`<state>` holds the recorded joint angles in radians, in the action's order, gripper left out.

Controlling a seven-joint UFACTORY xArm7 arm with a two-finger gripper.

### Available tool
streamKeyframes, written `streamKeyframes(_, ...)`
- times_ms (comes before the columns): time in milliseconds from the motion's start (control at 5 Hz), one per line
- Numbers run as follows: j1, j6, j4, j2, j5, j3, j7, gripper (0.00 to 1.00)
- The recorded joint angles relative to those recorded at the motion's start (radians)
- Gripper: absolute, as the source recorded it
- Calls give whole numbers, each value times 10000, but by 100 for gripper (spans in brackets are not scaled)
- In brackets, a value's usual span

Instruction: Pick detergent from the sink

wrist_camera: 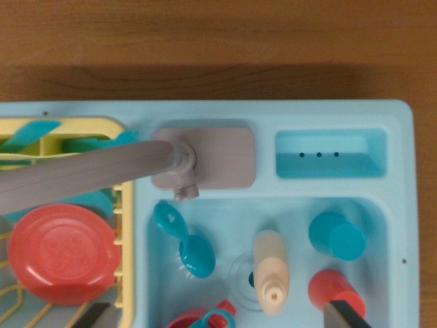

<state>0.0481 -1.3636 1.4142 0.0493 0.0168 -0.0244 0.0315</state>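
Beneath the wrist camera: a wooden tabletop point(218, 41), and on it a pale blue toy sink unit point(403, 205) filling most of the view. Landmark: the grey faucet point(136, 167), its base plate at the back rim of the basin, its spout swung out toward the wrist view's left over a yellow dish rack point(121, 225). Under the spout, inside the rack, a red plate point(61, 256) lies flat with teal pieces behind it, stowed as if drying. Right of the faucet base, a small recessed tray point(331, 156) with three drain holes sits bare. Below the faucet base is the basin, holding loose items. The detergent bottle point(271, 270), cream-coloured, lies in the basin below and right of the faucet base, near the drain ring, nozzle pointing toward the bottom edge; it appears tipped on its side, so a grasp across the body looks likelier than one at the neck. Directly below the faucet base, a teal scrub brush point(188, 246). Further right than the bottle, a teal cup point(336, 236) and a red cup point(331, 287), both apart from it. A red-and-teal item shows at the bottom edge, cut off. Two dark finger tips point(348, 316) of the gripper point(222, 318) poke in at the bottom corners, standing wide apart with nothing between them, straddling the bottle's line; the pick looks not yet started.
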Motion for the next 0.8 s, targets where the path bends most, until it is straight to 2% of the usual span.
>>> streamKeyframes(200, 0, 0, 0, 0, 0, 0, 0, 0)
streamKeyframes(400, 40, 430, -354, 111, -41, -44, 117, 0)
streamKeyframes(600, 40, 430, -354, 111, -41, -44, 117, 0)
streamKeyframes(800, 80, 857, -705, 222, -82, -87, 233, 0)
